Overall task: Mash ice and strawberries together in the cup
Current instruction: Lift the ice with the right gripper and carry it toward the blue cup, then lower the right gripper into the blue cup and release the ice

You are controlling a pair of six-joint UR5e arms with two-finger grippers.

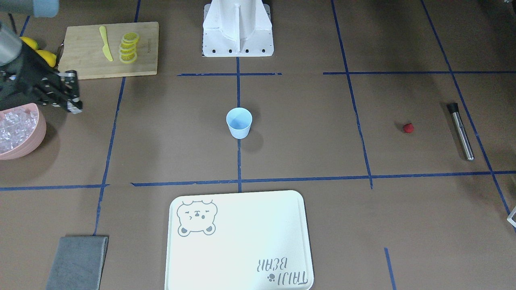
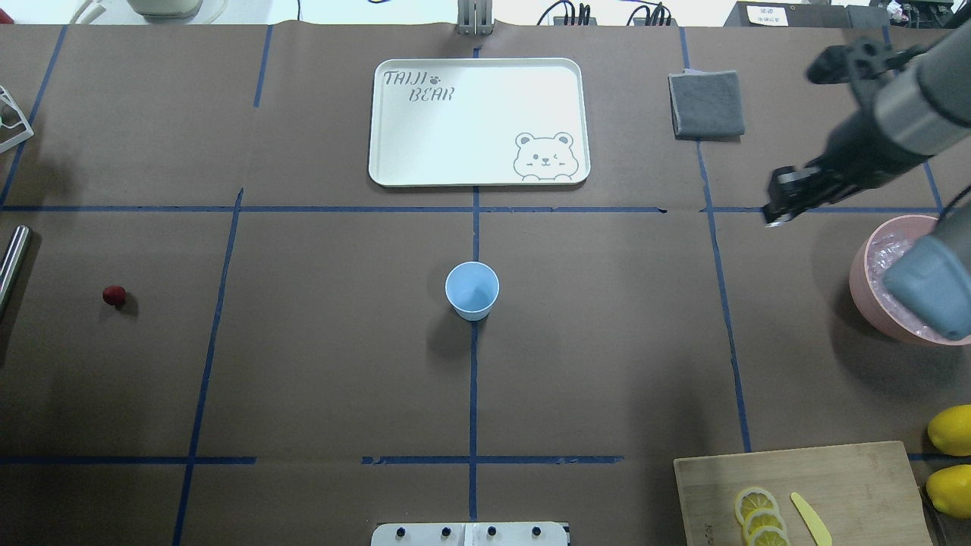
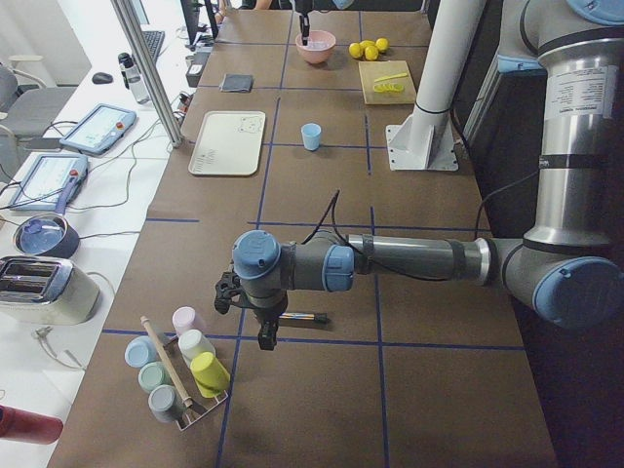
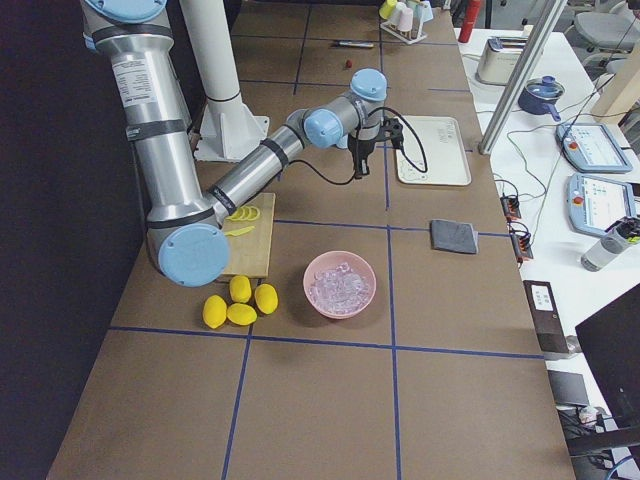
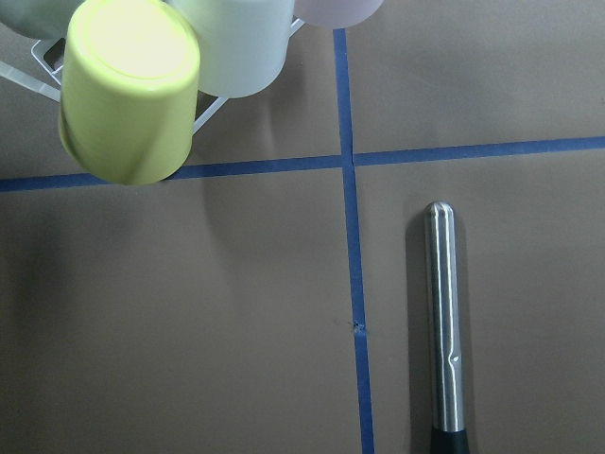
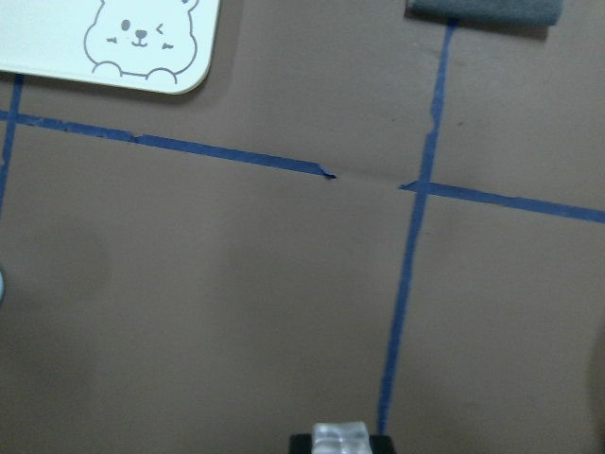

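One slick ice cube (image 6: 340,435), pinched in the right gripper (image 2: 774,214), may slip out before reaching the cup (image 2: 472,289).

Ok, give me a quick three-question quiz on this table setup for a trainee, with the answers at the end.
1. True or false: the strawberry is already inside the cup.
2. What does the right gripper hold? A) a lemon slice B) an ice cube C) a knife
3. Fill in: the rest of the ice sits in a ___ bowl.
Key: 1 false, it lies well apart from the empty cup. 2 B. 3 pink.
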